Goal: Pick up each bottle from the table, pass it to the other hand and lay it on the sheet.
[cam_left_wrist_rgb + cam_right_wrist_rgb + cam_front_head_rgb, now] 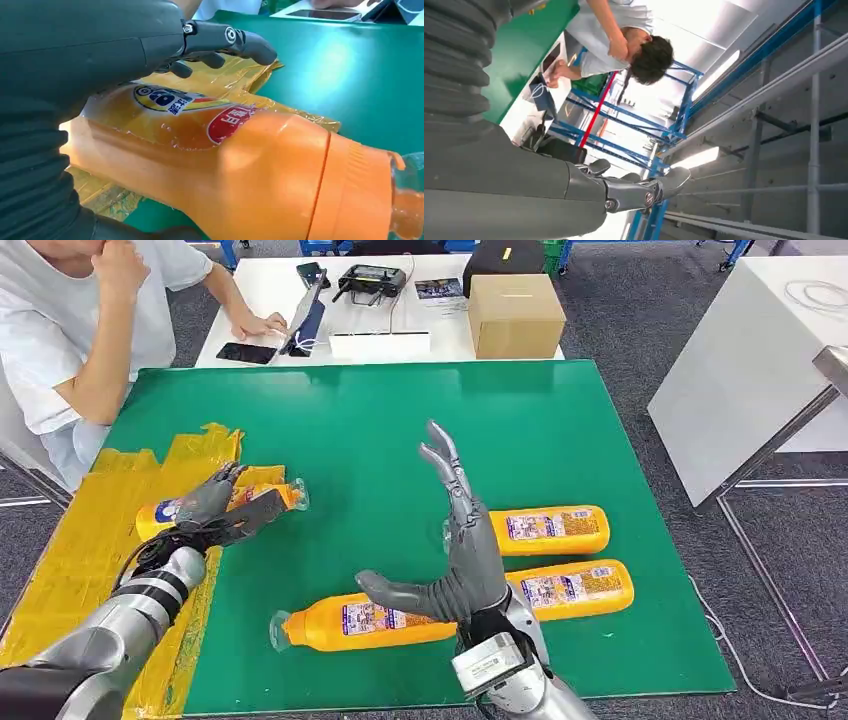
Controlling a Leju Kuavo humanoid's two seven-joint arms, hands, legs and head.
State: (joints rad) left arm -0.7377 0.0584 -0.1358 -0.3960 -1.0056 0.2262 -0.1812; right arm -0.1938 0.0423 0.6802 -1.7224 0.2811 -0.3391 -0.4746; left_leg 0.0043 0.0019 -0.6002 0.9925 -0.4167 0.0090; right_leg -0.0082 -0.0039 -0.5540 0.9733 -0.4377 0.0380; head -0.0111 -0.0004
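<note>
One bottle (215,508) on the sheet (70,570) at left, three bottles (550,530) on the table (540,420) to its right.

This looks like a robotics lab or test hall in an industrial building. A green mat (560,440) covers the work table, with a patch of yellow tape sheet (70,560) stuck along one side. Behind it a white desk (270,290) carries a handheld controller (371,281), a phone (246,353) and a cardboard box (515,315), and a person in a white shirt (60,330) sits beside it. Grey carpet tiles (640,320) cover the floor. The right wrist view shows blue steel racking (624,145) and strip lights (719,75) on a high ceiling.
</note>
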